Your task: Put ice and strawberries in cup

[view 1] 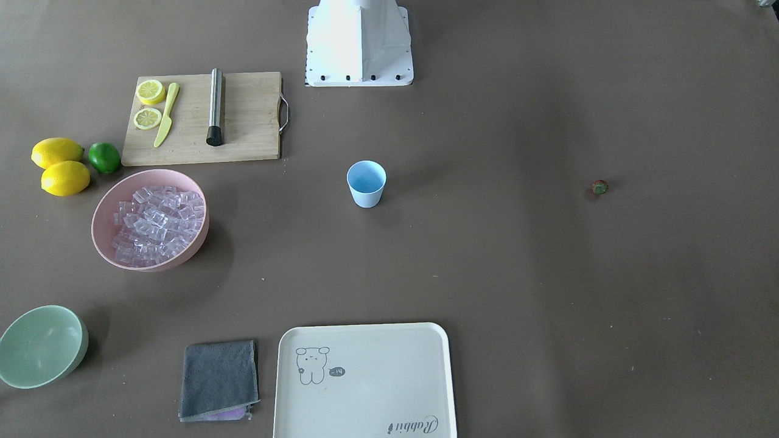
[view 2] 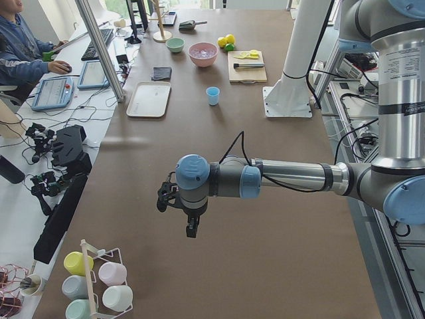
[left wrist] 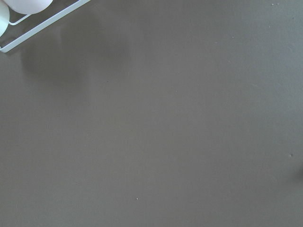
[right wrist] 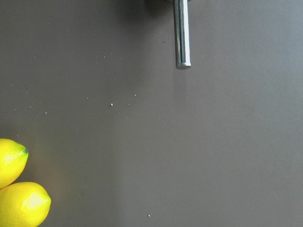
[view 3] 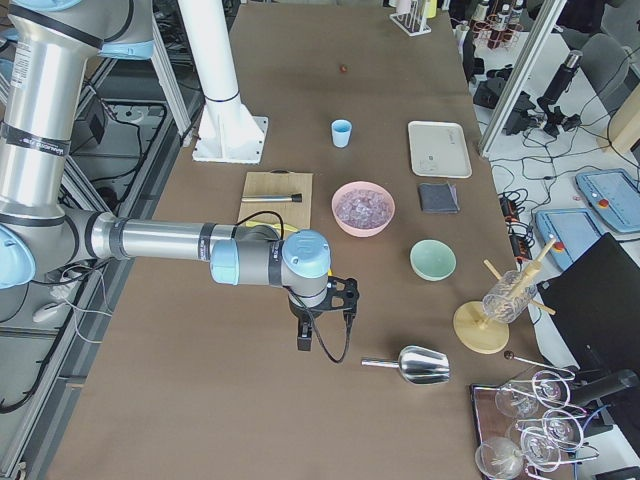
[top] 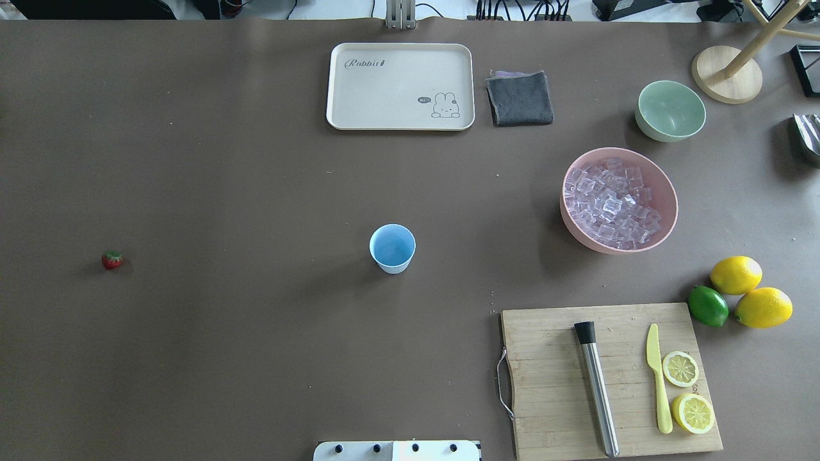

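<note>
The light blue cup (top: 392, 248) stands upright and empty mid-table; it also shows in the front view (view 1: 366, 183). The ice (top: 612, 203) fills the pink bowl (top: 666, 192) to the cup's right. One strawberry (top: 111, 259) lies alone far left; in the front view it (view 1: 599, 187) is at the right. Neither gripper shows in the overhead or front views. The left gripper (view 2: 191, 229) hangs over bare table at the left end, far from the cup. The right gripper (view 3: 303, 340) hangs over the right end, near a metal scoop. I cannot tell whether either is open or shut.
A cutting board (top: 608, 378) carries a steel muddler (top: 597, 390), a yellow knife and lemon pieces. Two lemons (top: 749, 291) and a lime (top: 708, 305) lie beside it. A cream tray (top: 400, 86), grey cloth (top: 519, 98) and pale green bowl (top: 670, 110) sit at the far side. A scoop (view 3: 415, 365) lies at the right end.
</note>
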